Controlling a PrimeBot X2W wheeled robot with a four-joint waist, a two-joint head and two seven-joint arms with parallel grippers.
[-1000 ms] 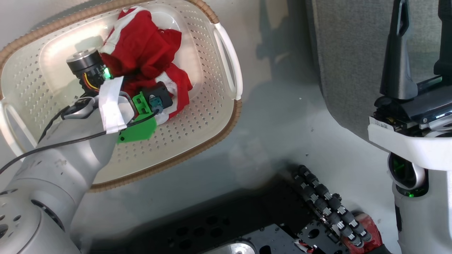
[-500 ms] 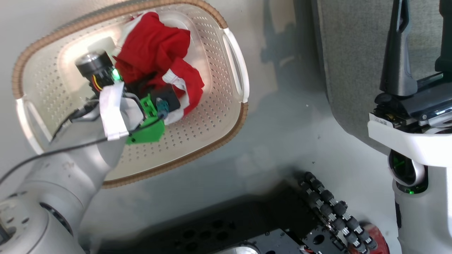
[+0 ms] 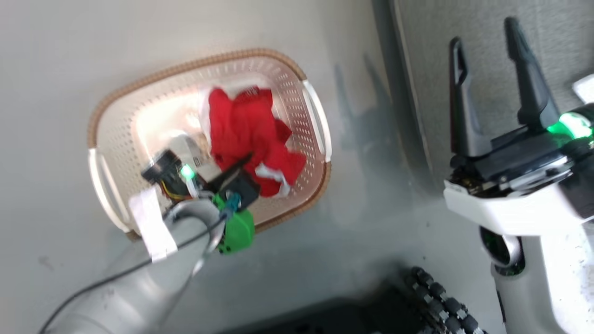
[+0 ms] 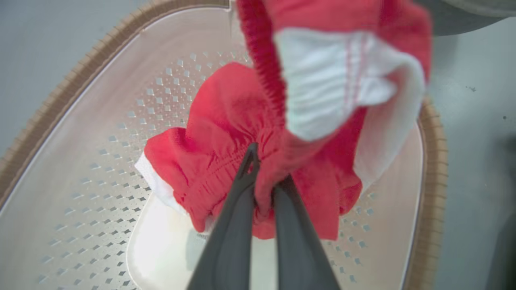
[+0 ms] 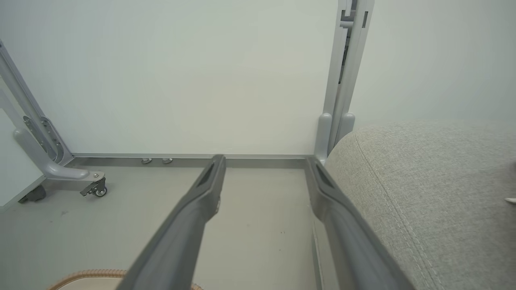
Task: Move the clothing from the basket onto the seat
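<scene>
The cream perforated basket (image 3: 116,153) with a brown rim stands on the grey floor, left of centre in the head view. The red clothing (image 3: 246,130) with white trim lies bunched in it. My left gripper (image 3: 239,167) reaches in from below and is shut on a fold of the clothing. In the left wrist view the left gripper (image 4: 268,169) pinches red fabric (image 4: 225,121), which hangs raised above the basket's floor (image 4: 100,161). My right gripper (image 3: 483,32) stands open and holds nothing, in front of the grey seat (image 3: 427,55). The right gripper (image 5: 265,161) stands beside the seat (image 5: 435,181).
The robot's dark base and a black roller wheel (image 3: 441,301) lie at the bottom of the head view. A pale wall, a grey upright post (image 5: 342,80) and a wheeled frame leg (image 5: 52,169) stand beyond the floor. The basket's rim (image 5: 92,276) shows low in the right wrist view.
The head camera has pulled back, so the basket looks smaller. My left gripper has shut on the red clothing and drawn it up off the basket's floor. The right gripper stays open.
</scene>
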